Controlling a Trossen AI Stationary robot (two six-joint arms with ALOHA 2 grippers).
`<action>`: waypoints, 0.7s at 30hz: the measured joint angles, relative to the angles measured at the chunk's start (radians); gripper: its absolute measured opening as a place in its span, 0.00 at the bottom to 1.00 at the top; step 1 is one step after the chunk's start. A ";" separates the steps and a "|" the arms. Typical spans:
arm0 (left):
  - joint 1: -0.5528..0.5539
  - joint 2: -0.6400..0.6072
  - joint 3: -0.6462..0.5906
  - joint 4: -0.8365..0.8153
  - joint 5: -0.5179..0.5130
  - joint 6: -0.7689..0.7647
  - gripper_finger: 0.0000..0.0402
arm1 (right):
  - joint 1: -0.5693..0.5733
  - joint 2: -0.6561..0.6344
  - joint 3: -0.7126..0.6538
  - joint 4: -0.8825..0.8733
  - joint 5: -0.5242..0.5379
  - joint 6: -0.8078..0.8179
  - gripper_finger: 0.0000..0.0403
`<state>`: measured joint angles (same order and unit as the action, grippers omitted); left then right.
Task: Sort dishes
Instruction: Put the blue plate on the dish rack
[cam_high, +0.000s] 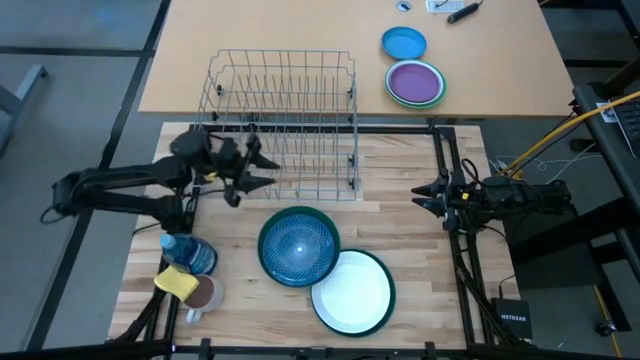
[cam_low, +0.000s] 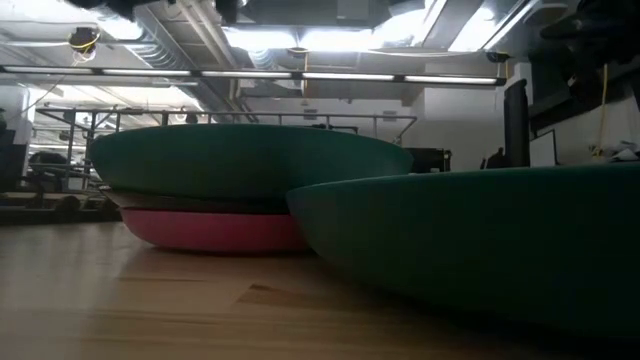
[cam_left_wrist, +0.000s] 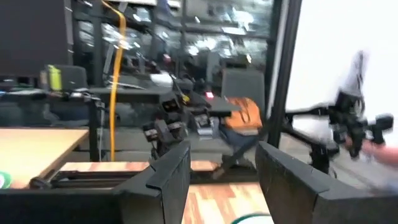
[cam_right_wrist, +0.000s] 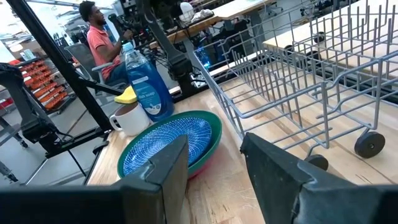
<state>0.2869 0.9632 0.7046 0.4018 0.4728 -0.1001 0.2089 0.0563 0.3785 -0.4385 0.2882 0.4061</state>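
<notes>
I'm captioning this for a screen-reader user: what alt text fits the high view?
Seen from above, a green bowl with blue inside and a large white green-rimmed plate sit on a wooden table before an empty wire dish rack. The left gripper and right gripper, both open, flank them.

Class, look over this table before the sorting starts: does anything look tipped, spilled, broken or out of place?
Nothing stands out. The green bowl sits level on a pink dish, the white plate lies flat beside it, and the wire rack stands upright and empty. Both grippers, left and right, are open, apart from the dishes.
</notes>
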 joint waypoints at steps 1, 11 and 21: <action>-0.016 0.026 0.026 -0.019 0.000 0.019 0.42 | 0.000 0.000 0.000 0.000 0.000 0.000 0.41; -0.153 0.229 0.274 -0.267 -0.012 0.193 0.42 | 0.000 0.000 0.000 -0.008 0.000 0.000 0.41; -0.312 0.348 0.410 -0.583 -0.144 0.264 0.42 | 0.000 0.000 0.000 -0.008 0.000 0.000 0.41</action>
<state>-0.0256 1.3110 1.1145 -0.1815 0.3292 0.1636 0.2089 0.0566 0.3783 -0.4460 0.2878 0.4061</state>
